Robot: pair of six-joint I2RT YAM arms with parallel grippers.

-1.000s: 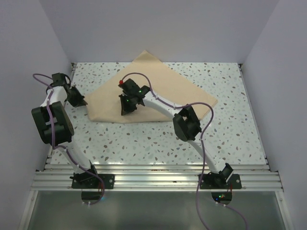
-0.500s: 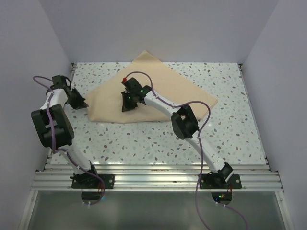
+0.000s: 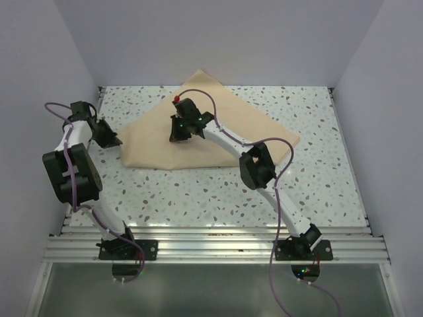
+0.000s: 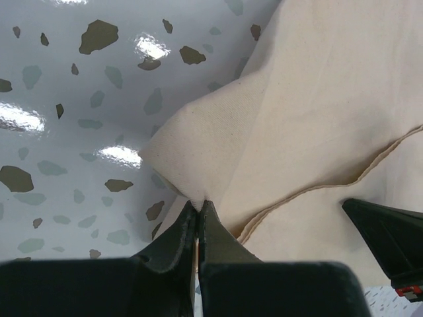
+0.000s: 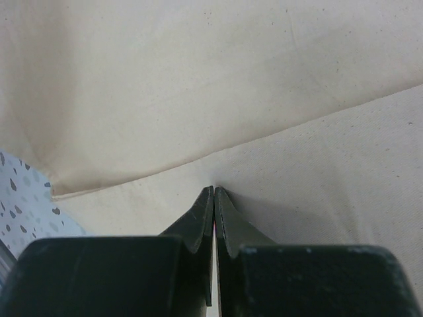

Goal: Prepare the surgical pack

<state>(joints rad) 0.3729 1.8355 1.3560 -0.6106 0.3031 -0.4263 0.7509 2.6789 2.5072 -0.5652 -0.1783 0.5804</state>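
Left wrist shows left gripper (image 4: 198, 210) pinching fabric sheet (image 4: 317, 99); right gripper (image 5: 215, 193) moves shut over it

On the table (image 3: 317, 178) lies the fabric sheet (image 3: 231, 122), left end effector (image 3: 110, 139) at its left corner, right end effector (image 3: 177, 137) mid-sheet.

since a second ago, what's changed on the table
The right hand moved across the fabric sheet, away from its base and toward the far edge of the table, with its jaws shut. Nothing was taken hold of or let go. The left hand stayed shut on the sheet's left corner, and the sheet's outline looks unchanged.
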